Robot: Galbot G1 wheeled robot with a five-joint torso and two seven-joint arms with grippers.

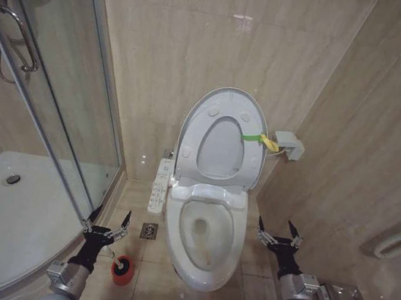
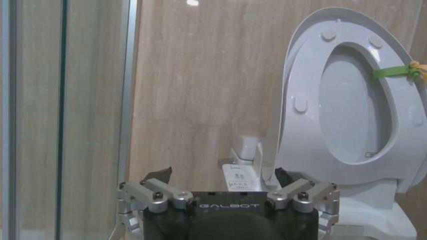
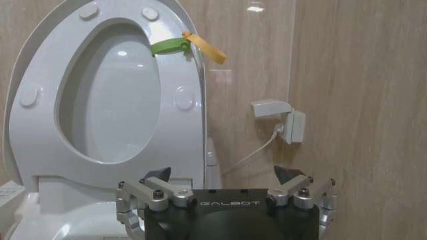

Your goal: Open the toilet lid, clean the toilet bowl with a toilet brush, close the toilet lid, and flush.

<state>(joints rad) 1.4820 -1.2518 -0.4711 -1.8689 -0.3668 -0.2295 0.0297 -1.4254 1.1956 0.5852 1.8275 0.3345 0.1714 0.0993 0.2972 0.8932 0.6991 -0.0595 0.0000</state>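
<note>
While the toilet lid [image 1: 222,134] upright, both tools, left tool [image 1: 106,225] and right tool [image 1: 279,235], low, spread.

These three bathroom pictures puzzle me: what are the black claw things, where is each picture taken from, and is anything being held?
The claws are a robot's two hands, one tool on each arm. The wide picture comes from a camera on its head, looking down: the left tool hangs by the shower, the right tool beside the toilet bowl. Both are open and hold nothing.

The other two pictures come from cameras on the wrists, so each shows its own tool up close, the left tool and the right tool.

The toilet lid stands raised against the wall, a yellow-green strap on its edge. On the floor, the toilet brush sits in a small red holder.
</note>
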